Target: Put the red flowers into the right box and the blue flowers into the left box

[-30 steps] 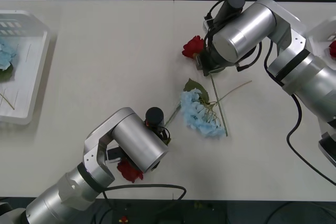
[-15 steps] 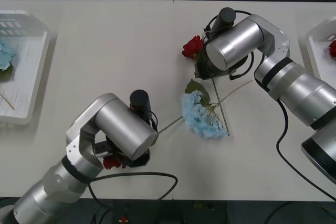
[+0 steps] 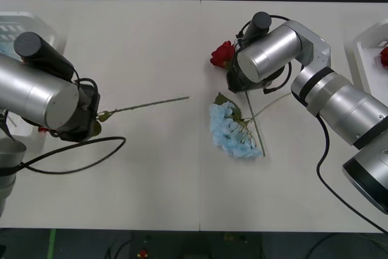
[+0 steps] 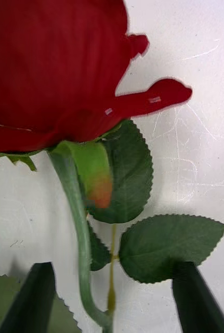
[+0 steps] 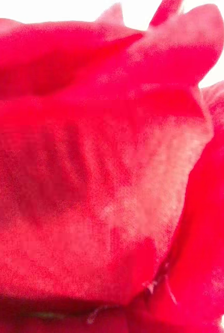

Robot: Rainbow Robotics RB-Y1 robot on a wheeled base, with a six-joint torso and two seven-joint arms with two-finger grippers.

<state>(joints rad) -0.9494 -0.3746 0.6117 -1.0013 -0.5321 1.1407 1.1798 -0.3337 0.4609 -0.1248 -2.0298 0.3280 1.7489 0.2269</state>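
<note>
Rose stem (image 3: 145, 105) pointing rightward, near-horizontal

Red rose petals (image 5: 106, 171) are showing a soft, matt cloth weave. Arm housings (image 3: 270, 50) are presenting smooth brushed metal. Table (image 3: 151, 40) is appearing matt white, finely scratched.

Left arm raised at far left; right gripper (image 4: 112, 299) jaws apart, lowered.

Table centre (image 3: 157, 47) open — blue flower (image 3: 233, 133), rose stem (image 3: 145, 105) intrude.
</note>
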